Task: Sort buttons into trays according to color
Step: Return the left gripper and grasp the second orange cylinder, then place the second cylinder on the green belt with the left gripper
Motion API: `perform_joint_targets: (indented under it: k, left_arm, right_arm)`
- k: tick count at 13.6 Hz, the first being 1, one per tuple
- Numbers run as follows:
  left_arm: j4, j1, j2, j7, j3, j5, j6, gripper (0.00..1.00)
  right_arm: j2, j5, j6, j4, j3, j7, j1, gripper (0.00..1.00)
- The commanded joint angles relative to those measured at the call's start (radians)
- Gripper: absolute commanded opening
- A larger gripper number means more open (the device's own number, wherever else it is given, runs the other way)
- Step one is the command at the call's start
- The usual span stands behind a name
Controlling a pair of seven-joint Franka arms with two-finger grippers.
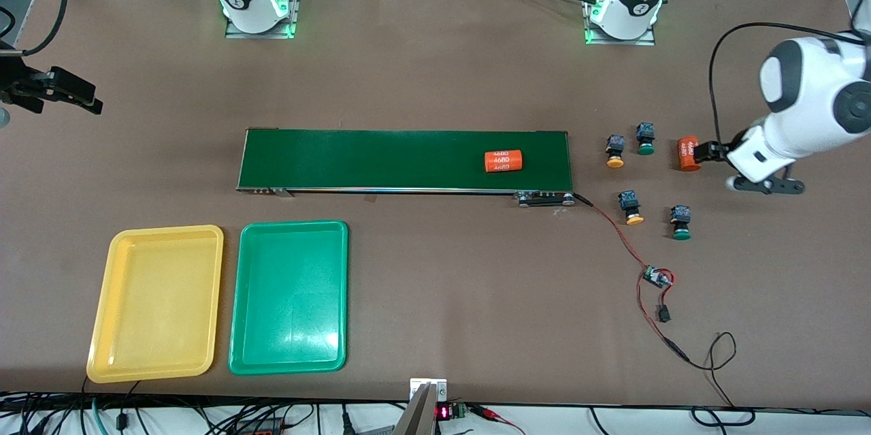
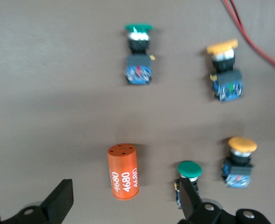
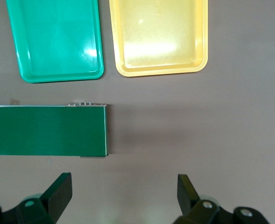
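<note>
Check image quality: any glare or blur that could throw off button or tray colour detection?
Front view: a white glare patch on the green tray, milder sheen on the yellow tray. Right wrist view: bright hotspots on both trays. Left wrist view: soft overall, yet the buttons' cap colours read clearly; soft shadows only.

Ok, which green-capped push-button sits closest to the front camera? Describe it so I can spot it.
Start at the long dark-green conveyor belt and go past its end toward the left arm's side, where four small push-buttons sit. It is the green-capped push-button beside the red wire, lowest in the front view.
</note>
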Motion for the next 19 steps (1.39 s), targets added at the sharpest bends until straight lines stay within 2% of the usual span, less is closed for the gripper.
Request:
perform_joint_targets:
  k: [1, 5, 9, 10, 11, 12, 14, 16, 19]
  left_arm:
    - [-0.079, -0.026, -0.001, 0.091, 0.051, -0.021, 0.088, 1.00]
    - [-0.079, -0.019, 0.143, 0.110, 0.067, -0.021, 0.163, 1.00]
    - [-0.079, -0.025, 0.194, 0.111, 0.104, -0.013, 0.168, 1.00]
    - [-0.079, -0.025, 0.194, 0.111, 0.104, -0.011, 0.168, 0.89]
    - [-0.079, -0.025, 0.196, 0.111, 0.104, -0.011, 0.160, 0.63]
    - [-0.079, -0.025, 0.197, 0.111, 0.104, -0.011, 0.149, 0.41]
    - [-0.068, -0.025, 0.185, 0.110, 0.104, -0.011, 0.111, 0.16]
    - [-0.036, -0.028, 0.152, 0.113, 0.094, -0.008, 0.030, 0.08]
    - [0.152, -0.046, 0.147, 0.153, 0.004, -0.010, -0.267, 0.09]
  right_arm:
    - [0.011, 0.000, 0.017, 0.010, -0.001, -0.001, 0.002, 1.00]
    - [0.011, 0.000, 0.022, 0.008, -0.001, 0.002, 0.004, 1.00]
    - [0.011, 0.000, 0.014, 0.008, -0.001, -0.001, 0.002, 1.00]
    - [0.011, 0.000, 0.014, 0.008, -0.001, 0.000, 0.002, 1.00]
    - [0.012, 0.000, 0.014, 0.008, -0.001, 0.000, 0.002, 1.00]
    - [0.012, 0.000, 0.014, 0.008, -0.001, 0.002, 0.002, 1.00]
    - [0.012, 0.000, 0.016, 0.008, -0.001, 0.000, 0.002, 1.00]
    - [0.015, -0.001, 0.020, 0.008, -0.002, 0.002, 0.001, 1.00]
    - [0.015, -0.001, 0.022, 0.010, -0.001, 0.002, 0.002, 1.00]
